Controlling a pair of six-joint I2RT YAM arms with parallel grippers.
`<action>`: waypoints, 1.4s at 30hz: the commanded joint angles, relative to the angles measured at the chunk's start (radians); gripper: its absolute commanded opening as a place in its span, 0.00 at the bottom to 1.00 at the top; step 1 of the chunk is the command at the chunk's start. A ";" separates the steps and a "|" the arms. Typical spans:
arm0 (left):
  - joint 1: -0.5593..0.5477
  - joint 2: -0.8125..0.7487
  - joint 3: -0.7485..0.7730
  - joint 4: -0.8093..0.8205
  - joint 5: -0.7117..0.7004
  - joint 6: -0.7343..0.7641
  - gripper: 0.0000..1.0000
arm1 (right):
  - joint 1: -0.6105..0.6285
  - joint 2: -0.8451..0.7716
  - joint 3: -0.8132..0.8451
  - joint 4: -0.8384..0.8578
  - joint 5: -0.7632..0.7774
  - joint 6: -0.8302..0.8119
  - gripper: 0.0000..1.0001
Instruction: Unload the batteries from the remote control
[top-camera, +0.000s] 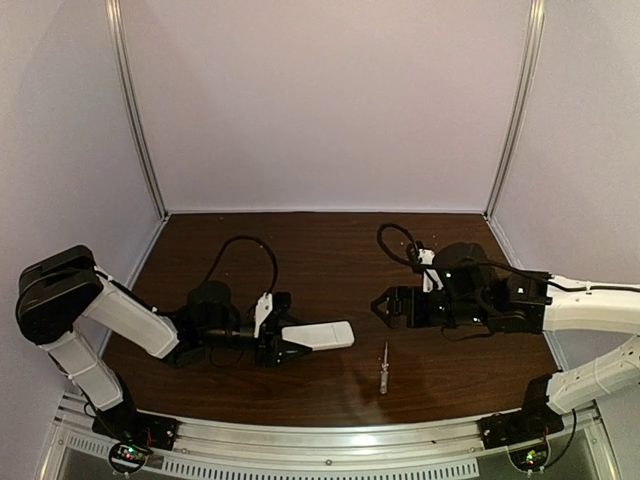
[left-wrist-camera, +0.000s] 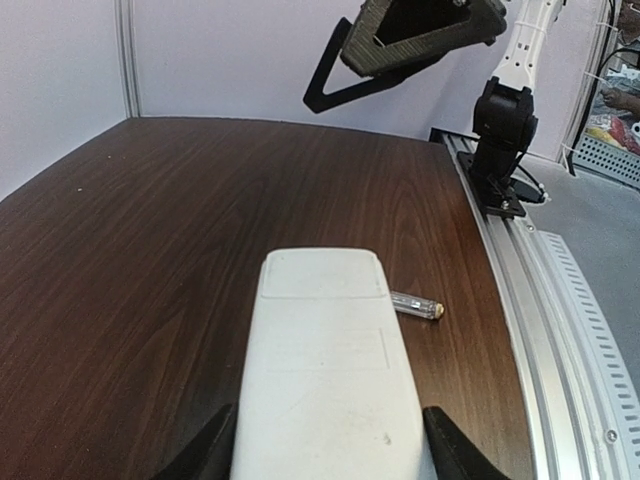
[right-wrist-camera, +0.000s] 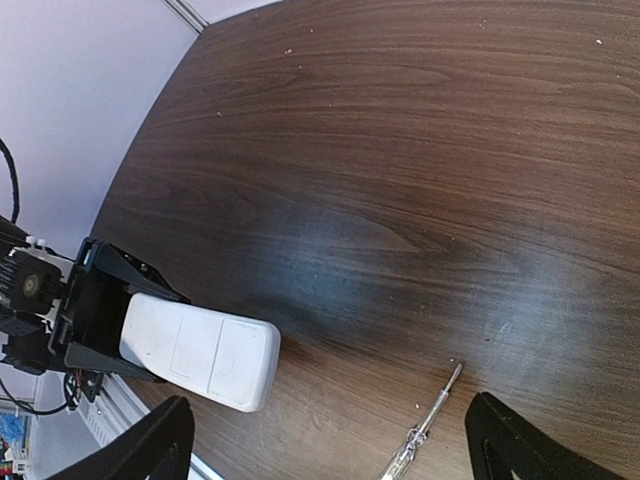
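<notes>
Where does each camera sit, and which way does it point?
Top external: high behind the arms, looking down on the dark wooden table; both white arms show.
Left wrist: on the left arm, looking along the slim white plastic remote control in the left gripper; black fingertips show.
Right wrist: on the right arm, looking down at the table; the fingers of the open right gripper show.
Shared: all show the remote and thin silvery screwdriver.

one remote control, one screwdriver, one table
</notes>
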 joint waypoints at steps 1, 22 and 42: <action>-0.001 0.018 0.022 0.073 0.001 0.036 0.00 | 0.004 0.049 0.074 -0.113 0.003 -0.039 0.95; -0.001 0.130 0.183 0.004 0.079 0.188 0.00 | 0.004 0.239 0.233 -0.133 -0.125 -0.002 0.82; 0.000 0.158 0.214 0.015 0.117 0.195 0.00 | -0.014 0.305 0.270 -0.231 -0.120 0.013 0.66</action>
